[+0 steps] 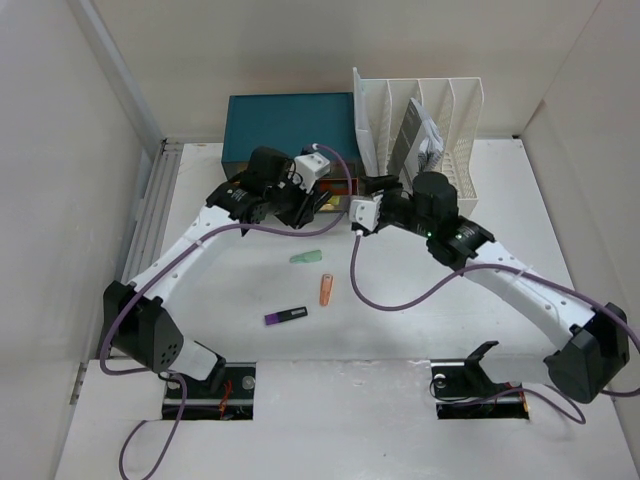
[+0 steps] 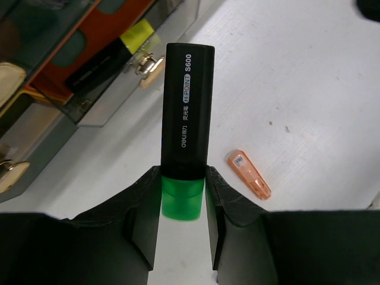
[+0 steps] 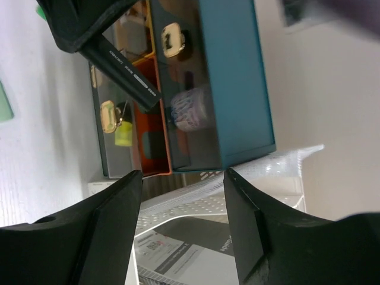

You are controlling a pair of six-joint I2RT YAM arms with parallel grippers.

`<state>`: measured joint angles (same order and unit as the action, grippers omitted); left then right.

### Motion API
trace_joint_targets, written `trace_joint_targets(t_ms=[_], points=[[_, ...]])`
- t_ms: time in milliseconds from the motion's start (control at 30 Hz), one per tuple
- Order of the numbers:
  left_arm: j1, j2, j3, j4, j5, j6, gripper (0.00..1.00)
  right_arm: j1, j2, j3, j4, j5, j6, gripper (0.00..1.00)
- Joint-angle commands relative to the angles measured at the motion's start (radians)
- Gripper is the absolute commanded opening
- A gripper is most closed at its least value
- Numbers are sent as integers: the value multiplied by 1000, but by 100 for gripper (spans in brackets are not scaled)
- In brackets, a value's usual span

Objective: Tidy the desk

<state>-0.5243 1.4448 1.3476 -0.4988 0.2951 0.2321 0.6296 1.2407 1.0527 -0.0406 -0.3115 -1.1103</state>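
My left gripper is shut on a black highlighter with a green end, holding it by that end. Its black body points at the smoky drawers of the teal drawer box. In the top view the left gripper hovers just in front of that box over the white desk. My right gripper stands open with nothing between its fingers, close to the right of the left one. From the right wrist I see the highlighter slanting toward the drawers.
A white slotted file rack holding a booklet stands right of the box. On the desk lie a pale green piece, an orange capped item and a purple stick. White walls enclose the desk.
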Motion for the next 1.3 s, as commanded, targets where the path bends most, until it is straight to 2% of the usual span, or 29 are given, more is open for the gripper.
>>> trace_joint_targets(t_ms=[0, 200, 467, 633, 833, 1000, 1267], points=[[-5, 5, 38, -27, 111, 38, 9, 21, 31, 32, 61, 25, -83, 62], [16, 57, 80, -36, 111, 59, 9, 21, 29, 10, 61, 25, -92, 62], [56, 161, 255, -115, 249, 110, 12, 21, 29, -20, 61, -4, -198, 62], [76, 161, 265, -144, 344, 128, 13, 21, 8, -74, 50, -28, -276, 62], [86, 161, 265, -164, 398, 148, 13, 21, -24, -95, 50, -28, -286, 62], [86, 161, 307, -194, 329, 174, 11, 21, -59, -106, 50, -18, -263, 62], [106, 331, 461, -236, 277, 234, 11, 21, -159, -158, 39, 3, -146, 62]])
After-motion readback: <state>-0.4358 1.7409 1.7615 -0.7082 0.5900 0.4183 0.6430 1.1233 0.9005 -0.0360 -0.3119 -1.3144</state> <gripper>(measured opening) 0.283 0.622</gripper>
